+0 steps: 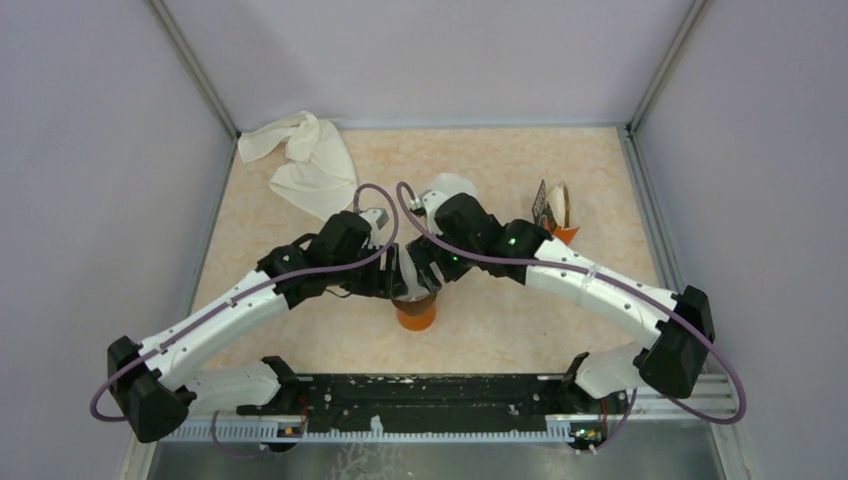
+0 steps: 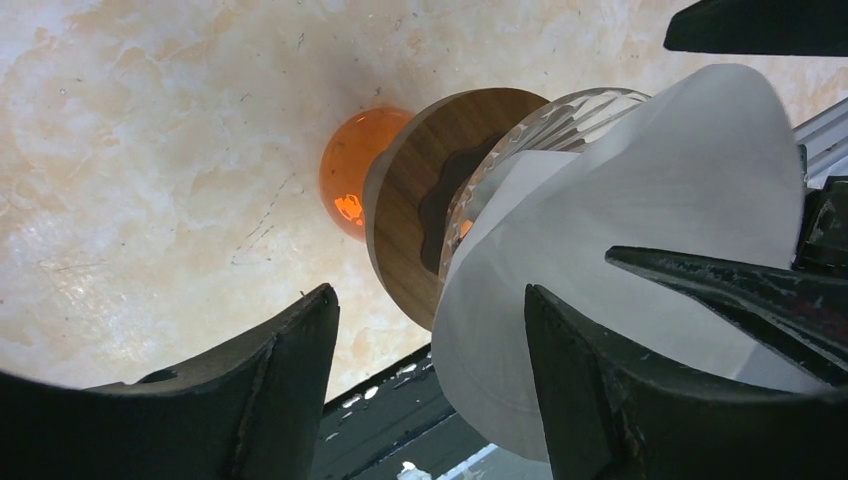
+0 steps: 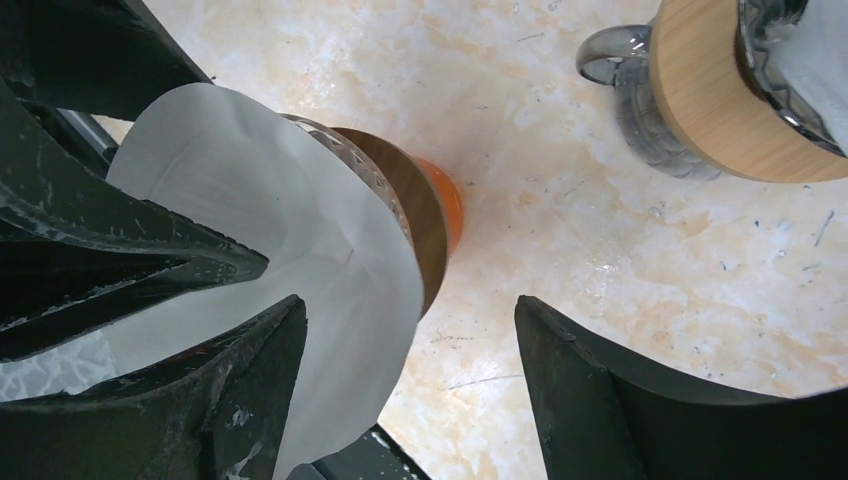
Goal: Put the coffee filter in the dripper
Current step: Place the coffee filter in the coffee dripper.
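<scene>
A white paper coffee filter [image 2: 620,200] sits opened in a glass dripper [image 2: 530,130] with a wooden collar, which stands on an orange cup [image 2: 350,180]. From above, the cup [image 1: 416,313] is mid-table with the filter [image 1: 408,280] over it. My left gripper [image 2: 430,335] is open; its right finger lies against the filter's side. My right gripper [image 3: 410,340] is open; its left finger is at the filter [image 3: 260,190] over the dripper collar [image 3: 415,220]. Both grippers [image 1: 395,272] [image 1: 432,268] meet above the dripper.
A second dripper [image 3: 720,100] with a wooden collar, a grey handle and white paper in it stands behind. A crumpled white cloth [image 1: 305,160] lies at the back left. A small dark and orange object [image 1: 555,212] stands at the right. Grey walls enclose the table.
</scene>
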